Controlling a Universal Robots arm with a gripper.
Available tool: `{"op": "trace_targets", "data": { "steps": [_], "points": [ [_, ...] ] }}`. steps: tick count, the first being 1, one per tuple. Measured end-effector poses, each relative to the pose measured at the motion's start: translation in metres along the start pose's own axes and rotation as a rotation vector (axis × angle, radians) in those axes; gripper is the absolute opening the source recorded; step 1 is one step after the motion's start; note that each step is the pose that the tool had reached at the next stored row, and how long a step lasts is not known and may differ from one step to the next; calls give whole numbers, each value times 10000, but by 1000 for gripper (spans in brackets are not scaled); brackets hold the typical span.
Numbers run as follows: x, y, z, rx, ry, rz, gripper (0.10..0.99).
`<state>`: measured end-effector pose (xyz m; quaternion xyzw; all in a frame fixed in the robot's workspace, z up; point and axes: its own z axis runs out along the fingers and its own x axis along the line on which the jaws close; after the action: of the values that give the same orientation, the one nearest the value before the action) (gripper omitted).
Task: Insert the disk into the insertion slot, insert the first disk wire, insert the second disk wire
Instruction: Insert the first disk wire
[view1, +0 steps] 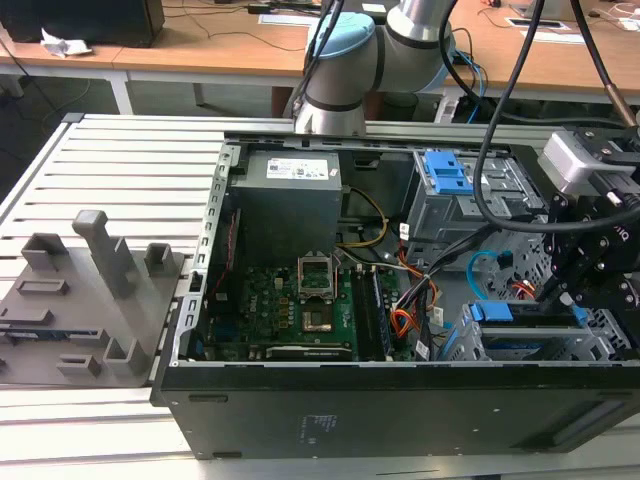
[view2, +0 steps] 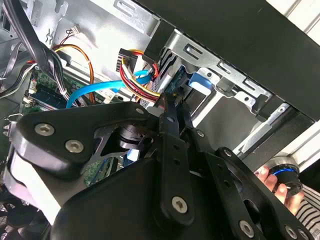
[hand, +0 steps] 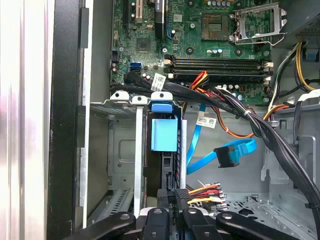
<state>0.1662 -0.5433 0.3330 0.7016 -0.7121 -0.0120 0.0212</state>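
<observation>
Over the slatted grey bench (view1: 120, 150), inside the open black computer case (view1: 400, 410), the black fingers (hand: 159, 217) are pinching narrowly on the rigid black plug (hand: 175, 196) of the limp orange-red-black wire bundle (hand: 207, 190), just beside the blue-tabbed disk (hand: 164, 135).

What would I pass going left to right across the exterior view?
Grey fixture tray → power supply → bay with blue latches → gripper.
</observation>
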Motion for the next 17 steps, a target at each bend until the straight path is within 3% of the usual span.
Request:
{"op": "trace_targets", "data": {
  "steps": [1,2,4,12,17],
  "points": [
    [1,0,4,-2,-1,0,180],
    [1,0,-5,-1,16,1,247],
    [2,2,-38,-1,14,1,247],
    [9,29,-598,-1,15,1,247],
    [9,29,-606,-1,14,1,247]
  ]
}}
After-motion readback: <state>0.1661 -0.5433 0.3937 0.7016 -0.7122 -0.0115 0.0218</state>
